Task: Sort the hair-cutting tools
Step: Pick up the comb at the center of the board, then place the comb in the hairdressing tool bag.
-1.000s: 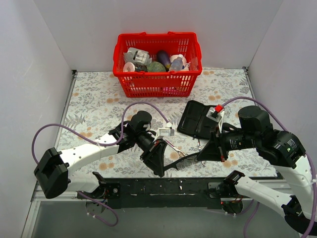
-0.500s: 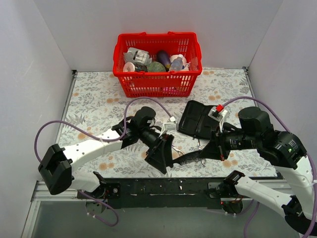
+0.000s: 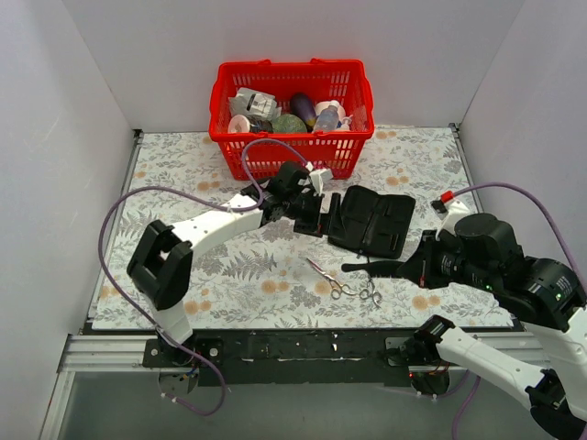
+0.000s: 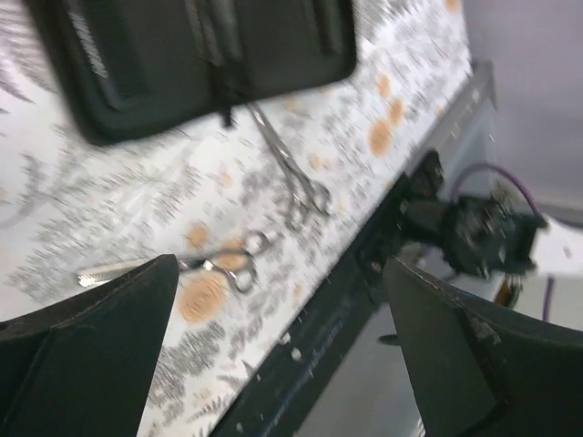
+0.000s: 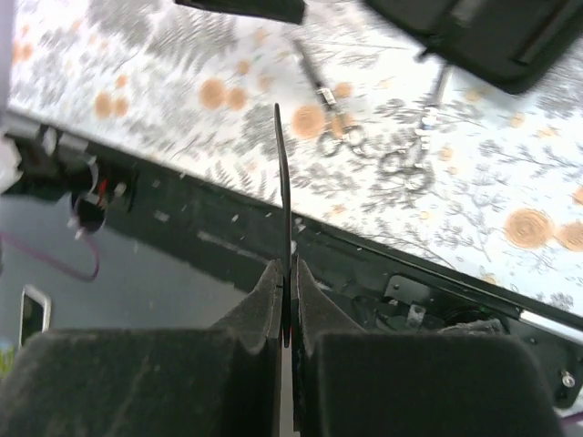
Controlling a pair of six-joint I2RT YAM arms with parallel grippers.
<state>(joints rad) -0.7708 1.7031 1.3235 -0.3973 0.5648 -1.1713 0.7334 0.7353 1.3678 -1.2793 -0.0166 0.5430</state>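
A narrow black comb (image 3: 365,267) sticks out leftward from my right gripper (image 3: 406,269), which is shut on it high above the table's front. In the right wrist view the comb (image 5: 283,182) shows edge-on, pinched between the pads (image 5: 270,291). Two silver scissors (image 3: 328,280) (image 3: 369,293) lie on the floral cloth under and left of the comb. They also show as scissors (image 4: 290,173) and scissors (image 4: 223,264) in the left wrist view. My left gripper (image 3: 312,218) hangs open and holds nothing, at the left edge of the black case (image 3: 371,220).
A red basket (image 3: 292,151) of bottles and packets stands at the back centre. The black case (image 4: 200,55) lies open between basket and scissors. The black front rail (image 3: 293,346) runs along the near edge. White walls close in both sides.
The left gripper opened, left the comb to the right gripper, and swung back from the front edge to the case. The right gripper drew slightly right with the comb. The scissors are now uncovered.
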